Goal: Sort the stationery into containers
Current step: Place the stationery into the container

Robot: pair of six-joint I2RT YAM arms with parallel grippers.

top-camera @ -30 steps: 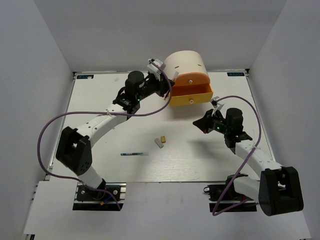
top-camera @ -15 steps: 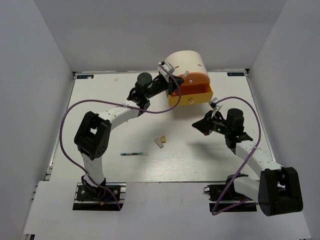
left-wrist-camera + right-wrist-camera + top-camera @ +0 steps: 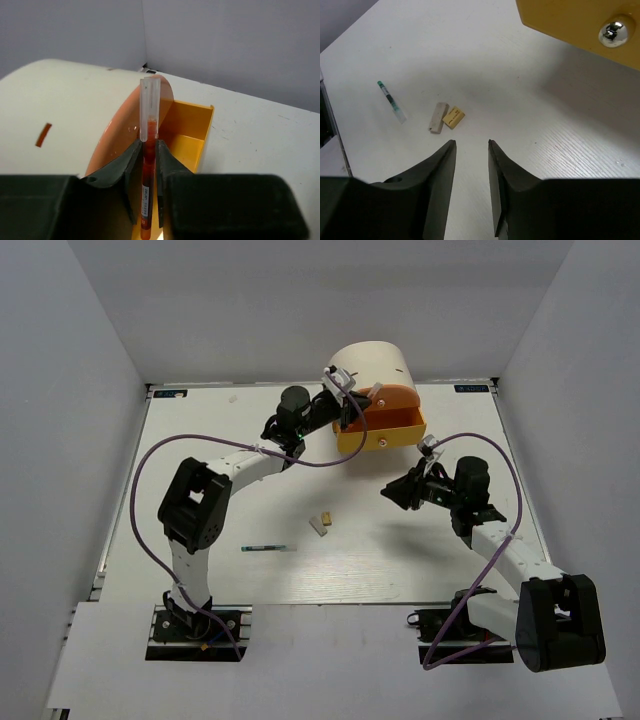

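A: Left arm has swung right in the last second. Its elbow has folded in, and the left gripper [image 3: 350,406] has gone from the left flank of the organizer [image 3: 368,362] to its front. The right arm has barely shifted, a touch to the left.

B: What is the left gripper carrying?

A: A red pen [image 3: 149,150] with a clear cap. The jaws are opening around its barrel and the cap sticks out past the fingertips [image 3: 134,156].

B: Where does the pen sit?

A: At the left end of the yellow drawer [image 3: 385,430], which is pulled out. The capped end points along the curved face of the orange drawer [image 3: 395,398] above it. Cannot tell if the pen touches either drawer.

B: Right side?

A: The right gripper [image 3: 396,492] hangs above the table [image 3: 200,440], in front of the yellow drawer and clear of it. Its jaws are parted with nothing between them. The wrist view catches the drawer's round knob [image 3: 611,31].

B: What is loose on the table?

A: A white eraser [image 3: 318,526] and a tan eraser [image 3: 326,517] lie just beside each other near the middle. A green-and-white pen [image 3: 270,548] lies flat, near them on the left and towards the arm bases.
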